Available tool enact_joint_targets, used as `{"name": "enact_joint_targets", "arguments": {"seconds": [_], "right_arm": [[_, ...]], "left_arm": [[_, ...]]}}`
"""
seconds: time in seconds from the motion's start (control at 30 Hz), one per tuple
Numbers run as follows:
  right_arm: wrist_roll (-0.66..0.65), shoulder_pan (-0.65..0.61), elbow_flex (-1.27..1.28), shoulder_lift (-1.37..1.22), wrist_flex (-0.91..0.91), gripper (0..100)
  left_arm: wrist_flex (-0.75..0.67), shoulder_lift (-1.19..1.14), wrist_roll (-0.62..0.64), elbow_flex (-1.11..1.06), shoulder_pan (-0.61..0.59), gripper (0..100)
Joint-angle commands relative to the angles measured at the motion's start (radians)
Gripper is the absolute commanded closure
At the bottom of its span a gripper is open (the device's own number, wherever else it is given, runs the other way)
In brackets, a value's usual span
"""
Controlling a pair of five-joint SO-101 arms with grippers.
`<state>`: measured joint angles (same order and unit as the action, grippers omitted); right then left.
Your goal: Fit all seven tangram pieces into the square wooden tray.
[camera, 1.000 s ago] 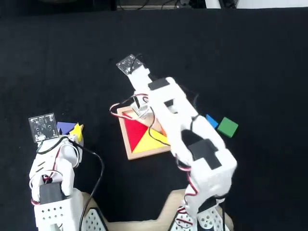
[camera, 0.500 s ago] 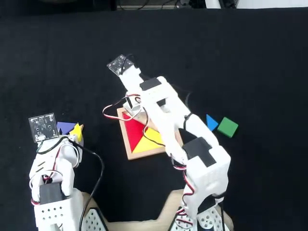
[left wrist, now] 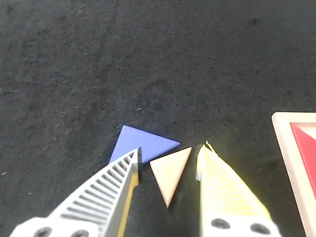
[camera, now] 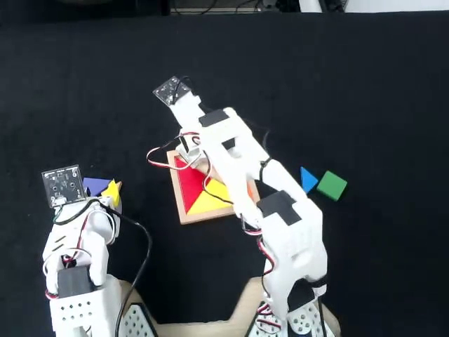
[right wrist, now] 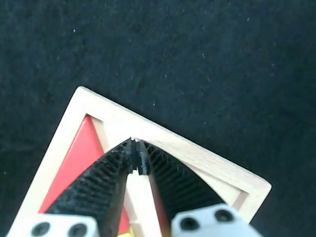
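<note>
Black cloth-covered table (camera: 365, 84) is carrying everything, with wide bare cloth lying on all sides.

Right arm (camera: 280, 217) is stretching across the square wooden tray (camera: 184, 210). The right claw (right wrist: 136, 159) is hanging over the tray's far corner, clenched tip to tip, with nothing showing between the tips.

Left arm (camera: 77, 246) is sitting well apart from the tray on its own side. The left claw (left wrist: 169, 150) is standing released, fingers spread low over the cloth.

The tray is lying skewed at mid-table. A large red triangle (camera: 191, 184) and a large yellow triangle (camera: 210, 200) are lying inside it, edge to edge. The rest of its floor is hiding under the right arm.

A green square block (camera: 332, 185) and a small blue triangle (camera: 307, 179) are lying loose just beside each other, past the tray on the right arm's side.

A violet-blue flat piece (left wrist: 140, 143) is lying at one left fingertip, partly under it.

A small pale wooden triangle (left wrist: 169, 173) is lying between the spread left fingers, its sharp point aiming back towards the claw's base and its short edge towards the tips.

Judgement: the left claw is far nearer to this piece and is already straddling it. Closing looks workable, though the violet-blue piece is crowding one finger. Bare cloth is lying between this spot and the tray.
</note>
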<state>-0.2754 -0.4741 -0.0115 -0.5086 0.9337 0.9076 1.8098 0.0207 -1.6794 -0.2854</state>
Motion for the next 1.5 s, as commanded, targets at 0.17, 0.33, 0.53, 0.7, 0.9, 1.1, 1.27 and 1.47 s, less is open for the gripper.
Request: {"name": "enact_joint_targets", "arguments": {"seconds": [0.17, 0.33, 0.53, 0.7, 0.9, 1.1, 1.27, 1.47], "right_arm": [[0.086, 0.091, -0.054, 0.001, -0.018, 98.8], [0.138, 0.130, -0.067, 0.001, -0.020, 98.8], [0.144, 0.147, -0.064, 0.016, -0.025, 98.8], [0.144, 0.121, -0.028, 0.205, 0.072, 98.8], [0.138, 0.180, 0.177, 0.515, 0.087, 98.5], [0.143, 0.302, 0.446, 0.736, 0.066, 90.9], [0.138, 0.307, 0.659, 0.785, -0.135, 82.3], [0.137, 0.308, 0.773, 0.785, -0.307, 87.5]], "left_arm": [[0.005, 0.006, 0.006, -0.019, 0.012, 80], [0.005, 0.006, 0.006, -0.019, 0.012, 80], [0.003, 0.006, 0.006, -0.019, 0.012, 80], [-0.005, 0.008, 0.006, -0.019, 0.012, 80], [0.041, 0.002, -0.150, 0.130, 0.001, 77], [0.186, -0.029, -0.273, 0.389, -0.058, 76], [0.226, -0.224, -0.417, 0.628, -0.058, 76], [0.281, -0.660, -0.560, 0.901, -0.067, 77]]}}
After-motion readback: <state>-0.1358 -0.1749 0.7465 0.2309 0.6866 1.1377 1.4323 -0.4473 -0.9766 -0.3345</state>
